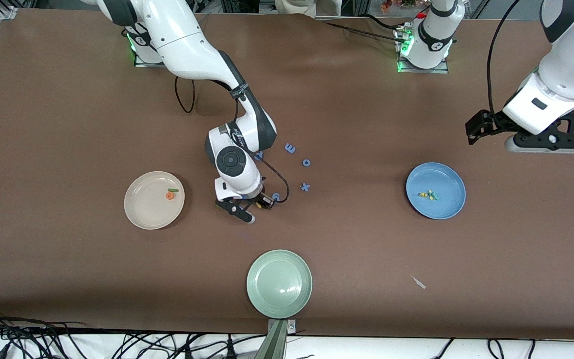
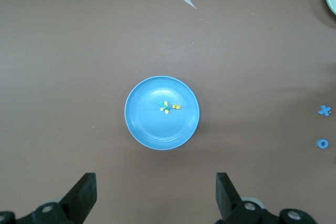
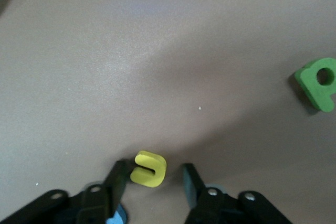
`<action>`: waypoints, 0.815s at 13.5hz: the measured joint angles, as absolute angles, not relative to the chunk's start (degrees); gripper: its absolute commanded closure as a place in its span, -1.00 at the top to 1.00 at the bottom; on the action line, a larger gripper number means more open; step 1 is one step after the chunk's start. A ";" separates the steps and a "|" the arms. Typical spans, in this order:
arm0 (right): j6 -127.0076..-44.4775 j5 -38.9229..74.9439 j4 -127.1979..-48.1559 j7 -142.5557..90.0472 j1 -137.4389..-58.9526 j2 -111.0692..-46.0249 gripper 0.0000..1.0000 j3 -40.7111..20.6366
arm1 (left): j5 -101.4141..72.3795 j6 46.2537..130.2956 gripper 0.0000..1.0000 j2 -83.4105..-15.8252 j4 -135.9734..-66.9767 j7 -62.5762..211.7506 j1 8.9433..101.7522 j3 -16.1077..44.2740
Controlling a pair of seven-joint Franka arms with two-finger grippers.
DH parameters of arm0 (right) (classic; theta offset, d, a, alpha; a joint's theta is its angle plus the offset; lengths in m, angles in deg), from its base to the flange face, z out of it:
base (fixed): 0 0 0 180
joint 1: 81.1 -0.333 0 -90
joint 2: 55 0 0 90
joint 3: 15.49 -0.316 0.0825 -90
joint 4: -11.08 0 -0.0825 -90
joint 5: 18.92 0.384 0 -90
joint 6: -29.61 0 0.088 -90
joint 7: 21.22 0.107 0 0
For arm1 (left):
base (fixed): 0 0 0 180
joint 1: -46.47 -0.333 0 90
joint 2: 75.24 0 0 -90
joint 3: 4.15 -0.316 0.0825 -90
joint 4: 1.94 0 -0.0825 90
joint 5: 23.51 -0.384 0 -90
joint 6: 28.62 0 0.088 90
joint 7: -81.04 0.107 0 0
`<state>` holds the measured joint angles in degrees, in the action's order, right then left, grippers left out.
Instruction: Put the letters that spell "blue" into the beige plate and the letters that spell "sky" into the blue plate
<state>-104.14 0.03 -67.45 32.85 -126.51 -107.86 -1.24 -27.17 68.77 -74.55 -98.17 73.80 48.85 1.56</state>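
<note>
My right gripper (image 3: 155,178) is down at the table between the beige plate and the loose blue letters, open around the yellow u (image 3: 149,169). One finger touches the u and a gap shows at the other. The dark green b (image 3: 317,82) lies a short way off on the table. The beige plate (image 1: 142,207) holds the orange e (image 1: 170,196) and the green l (image 1: 173,190). The blue plate (image 2: 149,119) holds the small yellow and teal letters of "sky" (image 2: 168,107). My left gripper (image 2: 156,192) waits open, high over the table by the blue plate (image 1: 441,179).
A pale green plate (image 1: 279,283) sits near the front edge. Several all-blue letters lie beside the right gripper: one (image 1: 290,148), an o (image 1: 306,162), an x (image 1: 305,187) and one close by the fingers (image 1: 275,197). A white scrap (image 1: 419,282) lies near the front.
</note>
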 measured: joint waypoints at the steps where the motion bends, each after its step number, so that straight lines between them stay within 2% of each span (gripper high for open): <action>1: -104.19 -0.09 -67.28 32.74 -126.52 -107.85 -0.62 -1.25 | -27.17 68.69 1.00 -75.02 -98.52 74.07 48.77 0.98; 5: -102.27 -0.35 -66.62 31.31 -126.17 -107.81 -0.62 -0.67 | -22.92 68.05 1.00 -76.17 -98.81 75.42 48.21 0.21; 8: -94.81 -0.38 -65.03 23.36 -123.17 -106.58 -0.62 0.24 | -22.61 67.78 1.00 -76.32 -98.76 75.53 47.79 0.12; 11: -85.16 -0.62 -64.62 9.46 -118.89 -102.68 -0.60 2.54 | -22.61 65.90 1.00 -76.33 -98.63 75.53 47.77 0.12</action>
<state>-85.16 -0.62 -64.62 9.46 -118.89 -102.68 2.54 -22.61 65.90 -76.33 -98.63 75.53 47.77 0.12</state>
